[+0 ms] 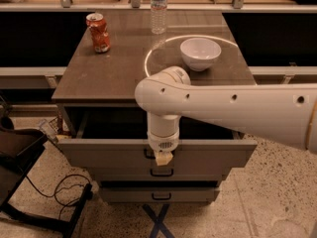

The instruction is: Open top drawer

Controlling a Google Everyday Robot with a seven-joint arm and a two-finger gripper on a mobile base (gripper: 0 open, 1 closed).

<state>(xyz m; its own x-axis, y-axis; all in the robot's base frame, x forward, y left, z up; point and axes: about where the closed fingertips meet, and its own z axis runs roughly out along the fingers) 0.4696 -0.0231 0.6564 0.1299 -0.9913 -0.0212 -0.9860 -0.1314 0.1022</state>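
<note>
The top drawer [99, 153] is a wide grey-taupe drawer pulled well out from under the brown cabinet top [114, 68]. Its dark inside shows behind the flat front. My gripper [163, 157] hangs straight down from the white arm [233, 108] and sits at the centre of the drawer front, over the black pull [148, 154], which it mostly hides. Two shallower drawers with black pulls [161, 172] [161, 196] sit below, both less far out.
On the cabinet top stand a red soda can [99, 32], a clear water bottle [158, 9] and a white bowl [200, 53]. A black chair frame [25, 182] and a cable [64, 192] lie on the floor at left. Blue floor tape [157, 221] crosses in front.
</note>
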